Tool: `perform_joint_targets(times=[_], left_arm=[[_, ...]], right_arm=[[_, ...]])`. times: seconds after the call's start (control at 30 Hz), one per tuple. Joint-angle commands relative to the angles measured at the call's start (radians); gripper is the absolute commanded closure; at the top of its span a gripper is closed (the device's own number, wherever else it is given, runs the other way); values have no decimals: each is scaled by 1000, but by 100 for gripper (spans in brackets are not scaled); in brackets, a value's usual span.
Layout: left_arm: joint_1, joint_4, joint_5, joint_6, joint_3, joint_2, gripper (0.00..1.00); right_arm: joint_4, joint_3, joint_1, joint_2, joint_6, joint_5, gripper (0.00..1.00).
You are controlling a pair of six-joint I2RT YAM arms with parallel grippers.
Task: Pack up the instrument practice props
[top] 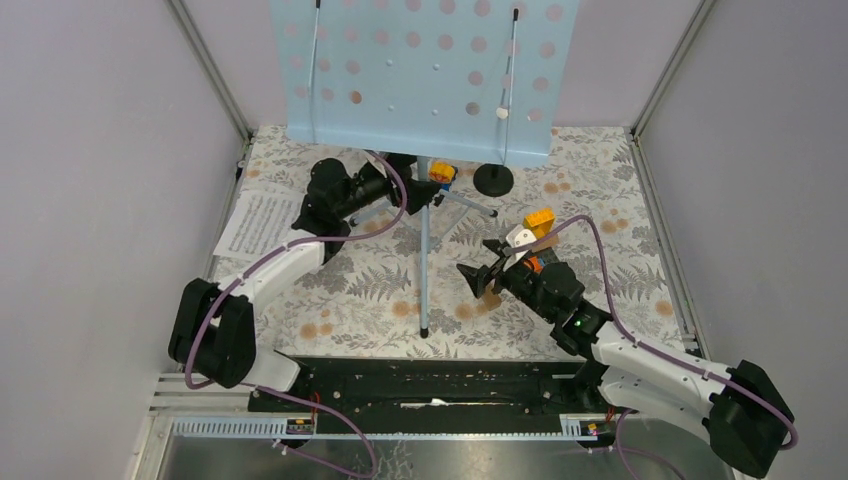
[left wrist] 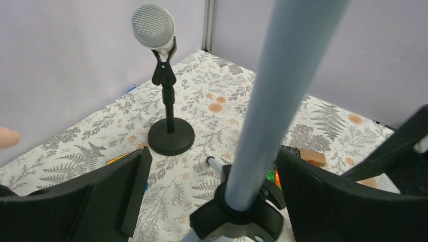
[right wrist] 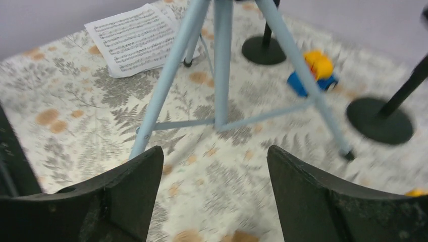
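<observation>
The light-blue perforated music rack stands at the back on a pole with tripod legs. My left gripper is open, its jaws on either side of the pole just above the tripod hub, not closed on it. A white-headed microphone sits in a black round-based holder beyond it. My right gripper is open and empty, well above the cloth near the tripod legs. Sheet-music pages lie at the left, and they also show in the right wrist view. A second black base stands behind the legs.
A black holder base stands right of the pole. Colourful toy blocks and a blue-and-yellow toy lie on the fern-print cloth. A brown wooden block lies by the toy blocks. Grey walls enclose three sides.
</observation>
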Motion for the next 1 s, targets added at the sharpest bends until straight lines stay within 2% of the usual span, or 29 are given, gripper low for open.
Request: perform_joint_targets(times=[0.0, 0.13, 0.3, 0.43, 0.6, 0.7, 0.77, 0.9, 0.97], left_arm=[[-3, -5, 45, 54, -16, -87, 1], [-2, 6, 13, 11, -114, -194, 1], [-3, -22, -177, -41, -303, -406, 1], [-4, -130, -308, -37, -394, -534, 1], [-4, -223, -533, -26, -440, -511, 1], [-5, -157, -616, -17, -454, -426, 1], [-5, -85, -641, 4, -454, -351, 2], [-7, 106, -701, 121, -445, -197, 2], [-9, 196, -657, 197, -431, -136, 3]], right_arm=[[-79, -4, 6, -19, 457, 134, 19], [59, -16, 6, 88, 579, 26, 21], [168, 80, 5, 258, 644, -32, 19], [188, 189, 6, 393, 635, -22, 18], [263, 271, 7, 521, 666, -33, 19], [275, 318, 8, 576, 678, -11, 21], [241, 364, 8, 610, 651, 14, 29], [172, 433, 6, 645, 552, 70, 61], [144, 435, 8, 629, 511, 102, 73]])
